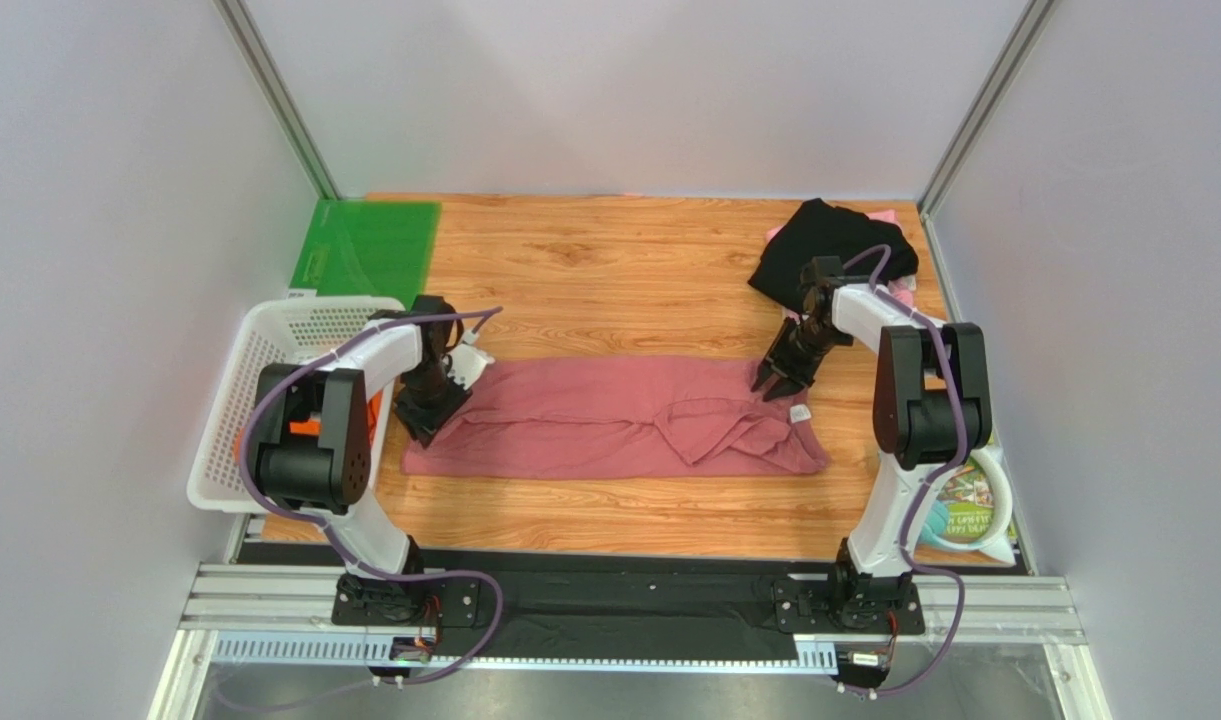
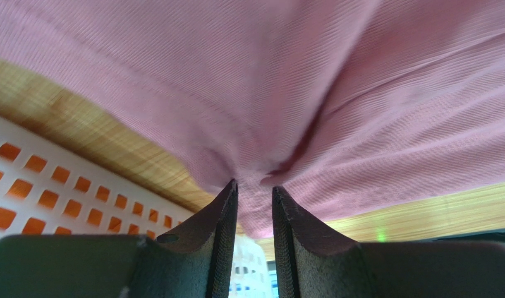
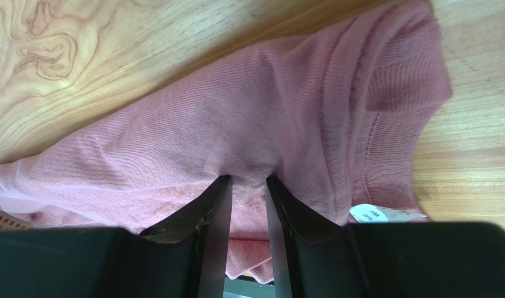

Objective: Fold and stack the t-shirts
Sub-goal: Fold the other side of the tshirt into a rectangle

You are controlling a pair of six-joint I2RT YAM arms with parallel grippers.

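The big rose shirt [image 1: 616,420] lies in a long folded strip across the middle of the wooden desk [image 1: 601,255]. The left gripper [image 1: 425,408] is at the shirt's left end. Its fingers are almost closed, just over the cloth. The right gripper [image 1: 782,378] is near the shirt's right end and rests part open on the cloth, with the white label [image 3: 376,214] close by. A black shirt [image 1: 830,248] sits in a heap behind the rose shirt's right end, apart from it. The white basket [image 1: 271,323] stands just left of the rose shirt — orange shows through its holes.
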